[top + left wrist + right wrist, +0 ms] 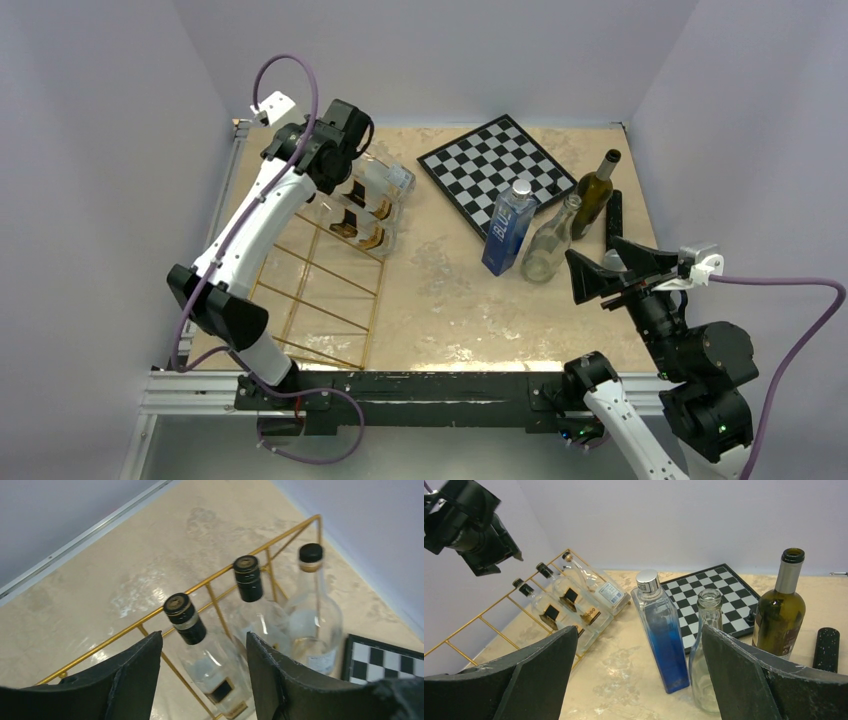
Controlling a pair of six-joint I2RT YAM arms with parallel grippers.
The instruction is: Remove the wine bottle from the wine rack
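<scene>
Beneath the left gripper (203, 645) lies the racked wine bottle (186, 622).

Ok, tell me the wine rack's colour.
Gold; the wine rack shows best in the left wrist view.

One gold wire wine rack (330, 268) sat at nine o'clock on the table. Three clear glass bottles with black caps (260, 620) lay in it. Three more bottles stood at two o'clock, one of each kind: one blue square glass bottle with a silver cap (663, 635), one empty clear round glass bottle (705, 650) and one dark green wine bottle (780, 615). That made six bottles. There was one black-and-white chessboard (470, 170) at one o'clock and one black speckled cylinder (826, 649) at three o'clock. There were two black two-finger grippers: the left gripper (203, 637) at ten o'clock and the right gripper (639, 630) at four o'clock.
</scene>
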